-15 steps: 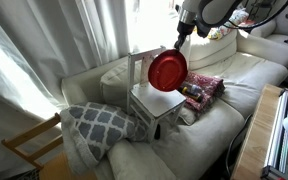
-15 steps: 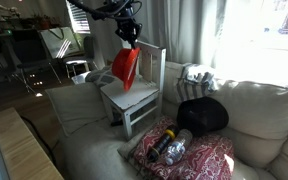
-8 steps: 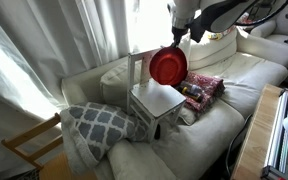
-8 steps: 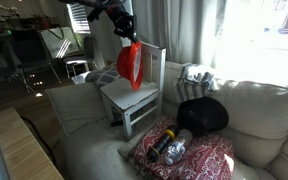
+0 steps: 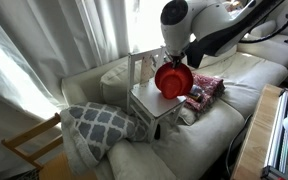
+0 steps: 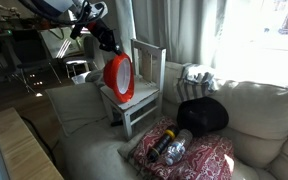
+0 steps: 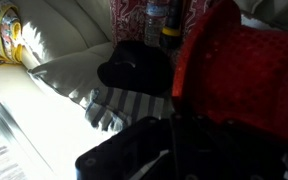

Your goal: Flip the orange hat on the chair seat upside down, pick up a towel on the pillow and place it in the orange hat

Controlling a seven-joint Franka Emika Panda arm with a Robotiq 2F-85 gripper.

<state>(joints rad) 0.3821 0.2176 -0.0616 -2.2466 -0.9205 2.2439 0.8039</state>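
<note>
Orange hat (image 5: pixel 173 80) lower, nearer chair seat (image 5: pixel 150 101)

Grey-and-white lattice pillow (image 5: pixel 94 125) lay well below the claw (image 5: pixel 171 60), pink-red floral cushion (image 5: pixel 208 88) sat nearer beneath it, bottles (image 6: pixel 174 148) rested on that cushion, tan wooden chair (image 5: pixel 26 148) stood farthest off.

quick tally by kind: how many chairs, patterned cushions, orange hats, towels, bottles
chairs: at least 5 (white chair, tan wooden chair, three dark chairs behind)
patterned cushions: 2 (lattice pillow, floral cushion)
orange hats: 1 (orange hat)
towels: 1 (towel)
bottles: 2 (water bottle, black-and-yellow bottle)
total: at least 11
</note>
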